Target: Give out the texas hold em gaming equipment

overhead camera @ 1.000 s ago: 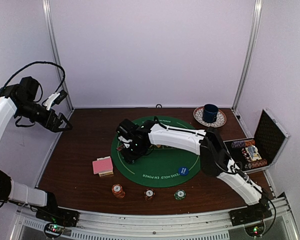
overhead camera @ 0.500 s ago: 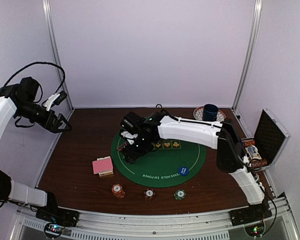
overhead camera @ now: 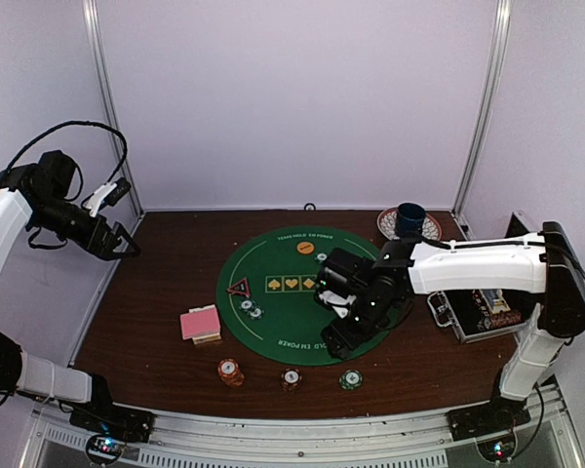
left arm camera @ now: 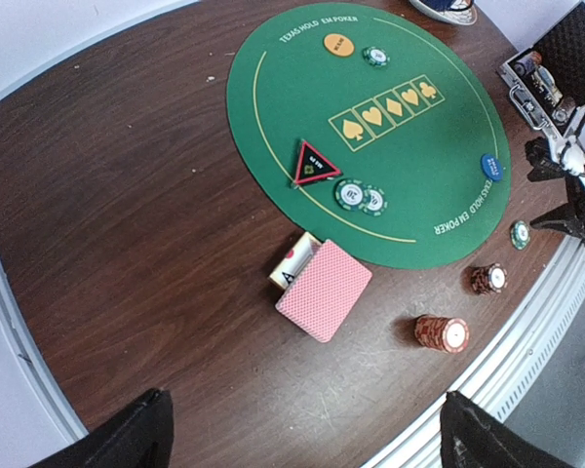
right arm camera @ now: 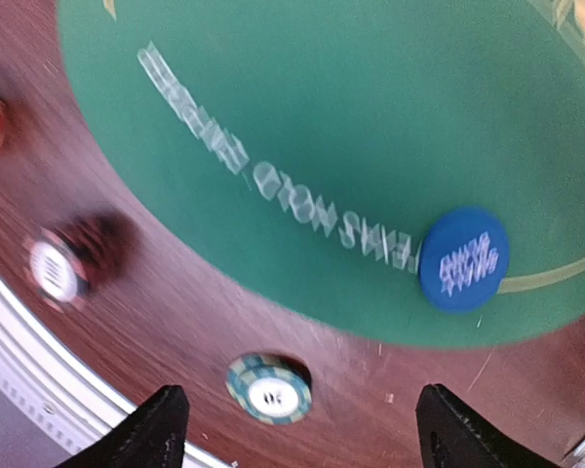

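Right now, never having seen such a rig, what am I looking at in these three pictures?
Two white robot arms are bolted at the near edge of a wooden table. One picture looks down from above and behind them; the other two come from a camera on each arm's wrist. The left hand is raised off to the side, open and empty. The right hand hangs open over the edge of the green poker mat, near a blue disc, holding nothing. Also laid out: pink-backed cards, poker chips, a triangle marker and an orange disc. A cup and an open case sit at the right.
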Robot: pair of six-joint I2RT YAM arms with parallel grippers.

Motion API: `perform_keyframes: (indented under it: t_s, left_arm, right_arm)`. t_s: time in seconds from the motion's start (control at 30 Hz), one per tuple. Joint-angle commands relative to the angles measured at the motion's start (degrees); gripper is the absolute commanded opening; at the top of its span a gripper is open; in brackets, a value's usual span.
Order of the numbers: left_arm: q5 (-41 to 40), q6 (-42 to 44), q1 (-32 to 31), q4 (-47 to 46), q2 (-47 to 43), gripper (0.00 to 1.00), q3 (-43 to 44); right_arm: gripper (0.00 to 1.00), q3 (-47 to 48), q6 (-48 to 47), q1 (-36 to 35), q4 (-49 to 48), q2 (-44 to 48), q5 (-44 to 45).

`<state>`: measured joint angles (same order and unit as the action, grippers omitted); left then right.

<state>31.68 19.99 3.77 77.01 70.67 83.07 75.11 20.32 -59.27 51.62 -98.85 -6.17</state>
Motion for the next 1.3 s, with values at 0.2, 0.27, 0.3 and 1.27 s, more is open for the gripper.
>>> perform_keyframes:
  t_s: [0.2, 0.27, 0.3, 1.27]
  left_arm:
    - [0.5, 0.5, 0.2, 0.5, -0.8, 0.97, 1.8]
    - [0.7, 0.4, 0.2, 0.6, -0.8, 0.98, 2.0]
    - [0.7, 0.4, 0.2, 0.7, -0.7, 0.97, 2.1]
    - [0.4, 0.5, 0.2, 0.8, 0.3, 0.98, 3.1]
  right_arm:
    - [0.89, -11.5, 7.7, -3.3, -3.6, 4.6, -1.9]
    - [0.89, -12.2, 7.7, -3.6, -4.6, 3.7, -2.4]
    - [0.89, -12.5, 7.7, -3.7, -5.0, 3.3, -2.4]
    - [0.51, -11.2, 6.0, -6.2, -4.3, -2.1, 1.0]
